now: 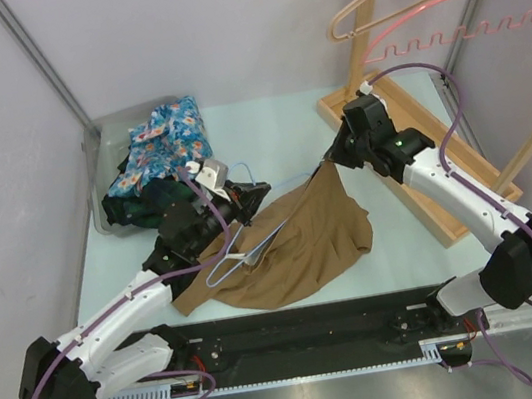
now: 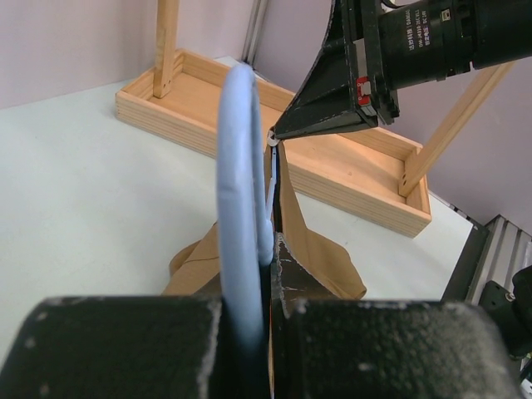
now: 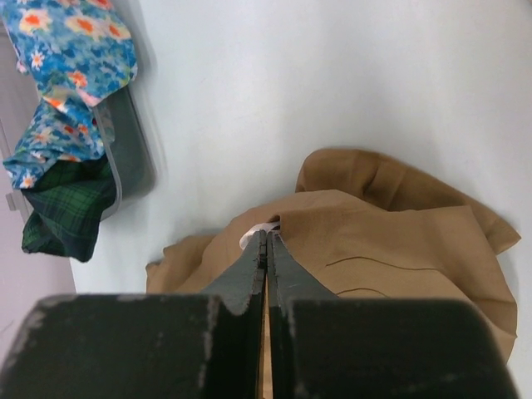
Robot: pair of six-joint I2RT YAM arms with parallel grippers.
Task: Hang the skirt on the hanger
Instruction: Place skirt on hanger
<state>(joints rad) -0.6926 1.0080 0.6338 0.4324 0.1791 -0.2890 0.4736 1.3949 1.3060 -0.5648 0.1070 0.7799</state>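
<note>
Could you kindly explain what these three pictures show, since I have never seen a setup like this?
Two robot arms are bolted to a table. One picture looks down from above; the other two come from cameras on each wrist. A brown skirt lies on the table. The left pincer is shut on a blue hanger; the right pincer is shut on the skirt's edge, lifting it. A bin of clothes sits at the back left, and a wooden rack with more hangers at the right.

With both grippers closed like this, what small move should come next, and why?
Probably the right gripper should bring the brown skirt's edge onto the blue hanger's end and let go: the right gripper holds the skirt's edge lifted, and the hanger lies only partly on the fabric.
</note>
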